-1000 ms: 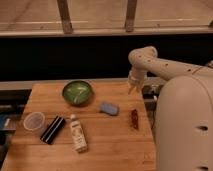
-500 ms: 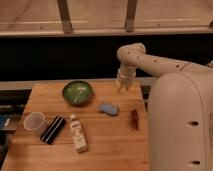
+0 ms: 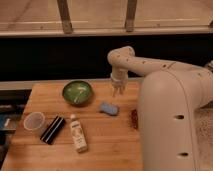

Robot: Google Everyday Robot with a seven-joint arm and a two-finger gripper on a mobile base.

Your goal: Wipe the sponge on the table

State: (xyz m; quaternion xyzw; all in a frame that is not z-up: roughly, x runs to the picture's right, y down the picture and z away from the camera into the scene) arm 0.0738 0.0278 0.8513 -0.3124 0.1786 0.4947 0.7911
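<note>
The light-blue sponge (image 3: 109, 108) lies flat on the wooden table (image 3: 105, 142), a little right of the table's middle. My gripper (image 3: 118, 91) hangs from the white arm just above and slightly behind the sponge, pointing down, not touching it. The arm's large white body fills the right side of the view and hides the table's right edge.
A green bowl (image 3: 77, 92) sits left of the gripper. A clear plastic cup (image 3: 34, 122), a black oblong item (image 3: 53, 129) and a white bottle (image 3: 78, 133) lie at the front left. A dark red-brown item (image 3: 134, 118) lies right of the sponge. A dark rail runs behind the table.
The arm has swung left, carrying the gripper from the table's back right corner to a spot just behind the sponge. The sponge has not moved.
</note>
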